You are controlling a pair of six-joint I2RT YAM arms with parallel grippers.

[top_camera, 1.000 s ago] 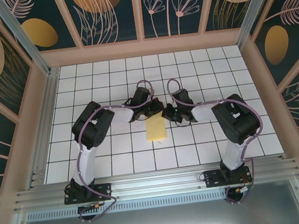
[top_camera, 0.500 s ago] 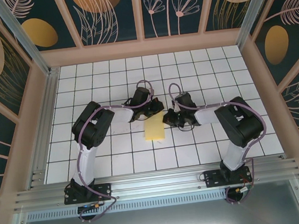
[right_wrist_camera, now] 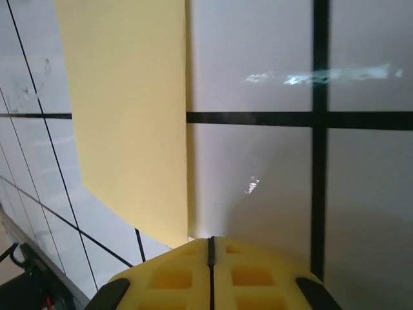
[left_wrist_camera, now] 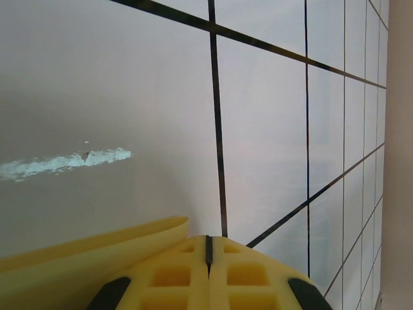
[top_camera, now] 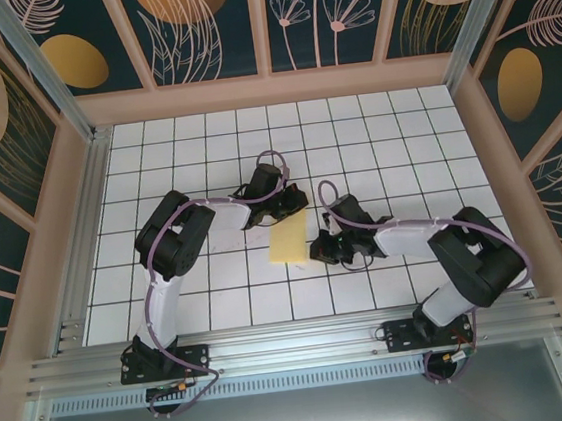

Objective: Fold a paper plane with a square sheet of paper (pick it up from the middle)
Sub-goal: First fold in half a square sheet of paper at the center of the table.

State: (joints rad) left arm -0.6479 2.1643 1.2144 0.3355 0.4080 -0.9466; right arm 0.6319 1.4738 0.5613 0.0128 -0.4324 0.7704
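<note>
At the bottom of the overhead view, an aluminium rail (top_camera: 295,345) carries both arm bases at the near edge of the white gridded worktop (top_camera: 373,130). The right arm bends from lower right toward the centre, and the right claw (top_camera: 318,252) sits low over the tiles just beside the lower right corner of the sheet of paper (top_camera: 289,240). In the right wrist view the right claw (right_wrist_camera: 210,240) is closed: its two yellow fingers (right_wrist_camera: 174,278) meet along a thin seam with nothing between them. The sheet of paper (right_wrist_camera: 129,116) fills the upper left of that frame, lying flat, and its nearest corner reaches down to the fingertips. In the overhead view the sheet lies at the centre as a pale yellow upright rectangle, slightly tilted. At its upper right corner is the left claw (top_camera: 298,207), reached from the left arm's elbow at centre left. The left wrist view shows the left claw (left_wrist_camera: 208,240) closed as well, pads seam to seam. The sheet of paper (left_wrist_camera: 77,261) rises at lower left against the left finger, its edge curled. Whether it is pinched cannot be told. A pale scuff (left_wrist_camera: 64,163) marks the tile beyond. Floral wall panels (top_camera: 202,28) close the far side.
</note>
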